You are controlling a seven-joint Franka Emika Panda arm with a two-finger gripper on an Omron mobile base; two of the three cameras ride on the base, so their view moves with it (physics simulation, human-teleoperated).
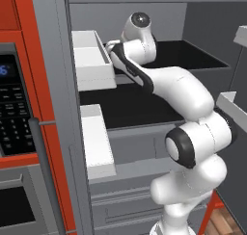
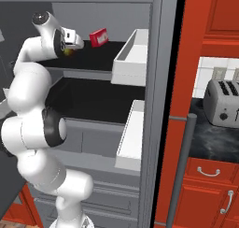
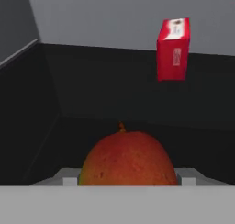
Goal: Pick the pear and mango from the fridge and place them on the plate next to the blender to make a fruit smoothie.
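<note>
pincer (image 3: 127, 182) around mango (image 3: 127, 159), closure unclear | upper fridge (image 2: 158, 82) shelf | red carton (image 3: 173, 49) at 1 o'clock | confirm firm grip, lift, withdraw straight back

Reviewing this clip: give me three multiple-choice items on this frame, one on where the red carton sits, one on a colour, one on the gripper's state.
1. The red carton stands
A. on the fridge's top shelf
B. in a door bin
C. on the toaster

2. The fruit at the gripper, the mango, looks
A. plain green
B. red-orange
C. purple

3. The gripper is
A. open, far from any fruit
B. closed on the carton
C. closed around the mango

Key: A, it rests on the black upper shelf; B, the hand view shows its blush; C, fingers flank it on both sides.
</note>
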